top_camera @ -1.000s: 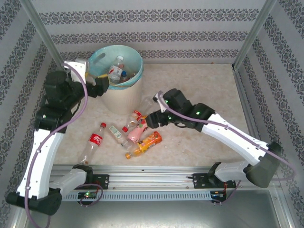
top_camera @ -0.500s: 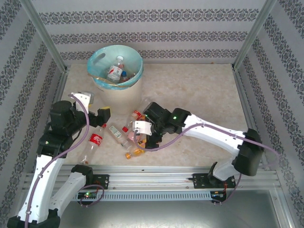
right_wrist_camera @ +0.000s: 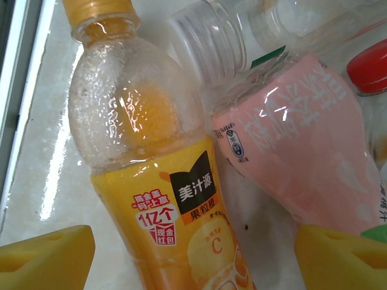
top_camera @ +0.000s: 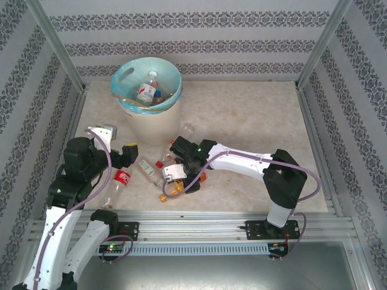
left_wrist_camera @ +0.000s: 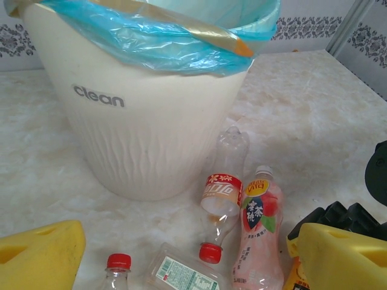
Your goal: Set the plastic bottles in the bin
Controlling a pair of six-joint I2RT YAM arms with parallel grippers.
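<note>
Your left gripper (left_wrist_camera: 187, 260) is back from the bin (left_wrist_camera: 139, 133), jaws apart; your right gripper (right_wrist_camera: 193, 260), also spread, now straddles the orange juice bottle (right_wrist_camera: 145, 151), probably your next pickup.

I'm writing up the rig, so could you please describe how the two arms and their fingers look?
Both the left arm and the right arm have white links with black joint housings, and a purple-grey cable loops along each. A small green light glows on the right arm. The fingers are blocky, bright yellow.
</note>
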